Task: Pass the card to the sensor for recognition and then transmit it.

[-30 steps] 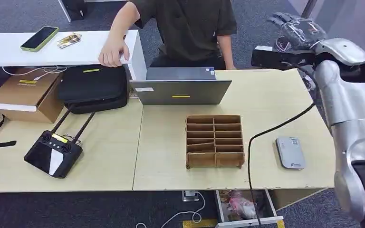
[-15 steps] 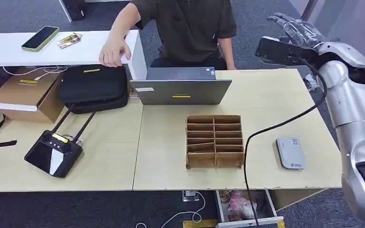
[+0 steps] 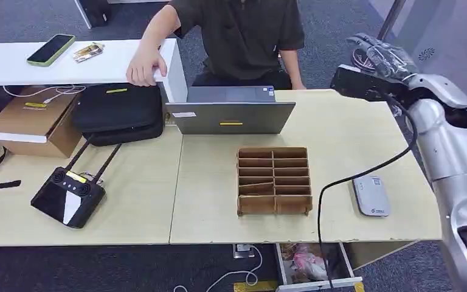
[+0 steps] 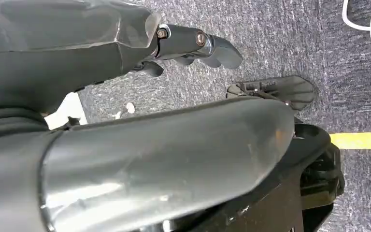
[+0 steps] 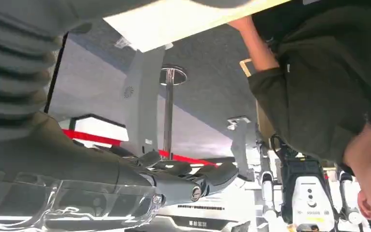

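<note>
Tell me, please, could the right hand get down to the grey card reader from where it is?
Probably yes: the right hand is raised beyond the table's far right corner, the card reader lies uncovered near that edge.

Bright, even light; wrist views perhaps soft.

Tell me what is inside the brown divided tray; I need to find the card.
The brown divided tray shows cardboard partitions and shadowed slots, no card visible there. The slot floors are partly hidden by the dividers.
</note>
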